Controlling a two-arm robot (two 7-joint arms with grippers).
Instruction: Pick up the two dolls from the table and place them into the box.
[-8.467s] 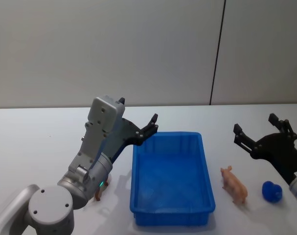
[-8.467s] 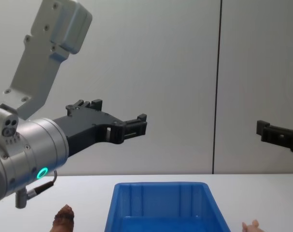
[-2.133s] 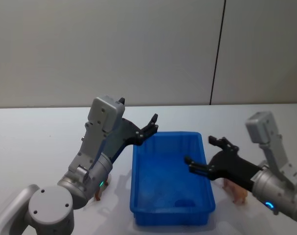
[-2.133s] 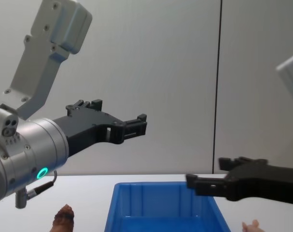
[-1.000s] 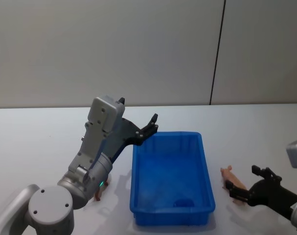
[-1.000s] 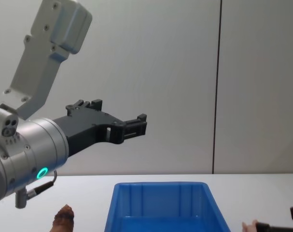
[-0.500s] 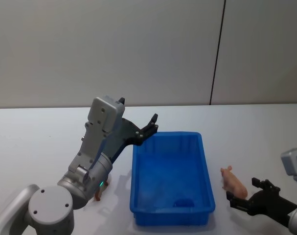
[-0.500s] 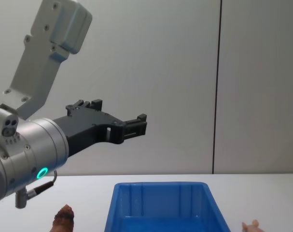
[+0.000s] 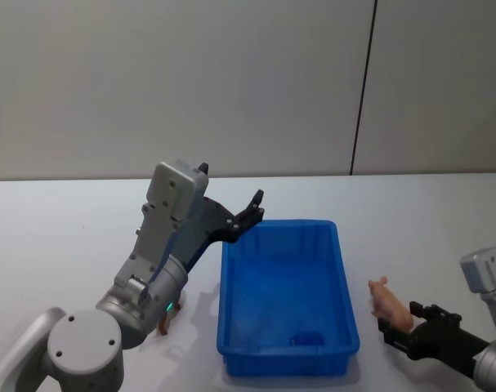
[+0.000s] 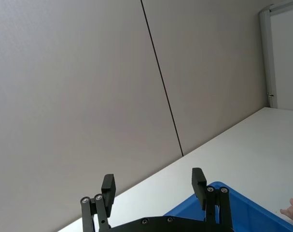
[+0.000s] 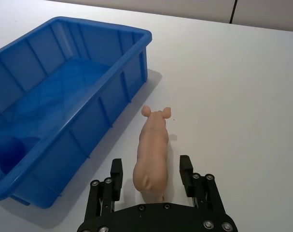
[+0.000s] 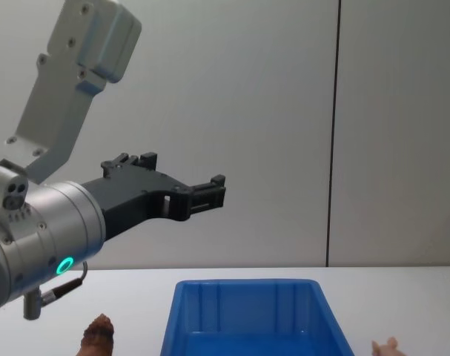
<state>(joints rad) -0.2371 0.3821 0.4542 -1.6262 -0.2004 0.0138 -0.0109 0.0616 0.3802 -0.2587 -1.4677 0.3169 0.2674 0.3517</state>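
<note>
One pink doll [image 9: 390, 308] lies on the bench [image 9: 68, 237] right of the box [image 9: 348, 286], its long axis and snout toward the far edge. The brown doll [image 9: 163, 322], left of the box, is mostly hidden behind the left arm [image 9: 162, 245]. Spread wide, the right tool [image 11: 151, 164] straddles the pink doll's rump. The left tool [image 10: 153, 179], spread and empty, is raised near the box's far-left corner.

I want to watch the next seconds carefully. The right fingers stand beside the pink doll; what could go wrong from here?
1. The open right gripper straddles only the pink doll's rear end; gripped there, it may tilt or slip in the lift.
2. The doll lies close to the box wall, so one finger could nudge the box.
3. The brown doll sits half hidden behind the left arm; the open left gripper, raised near the box's far corner, may reach it awkwardly.
</note>
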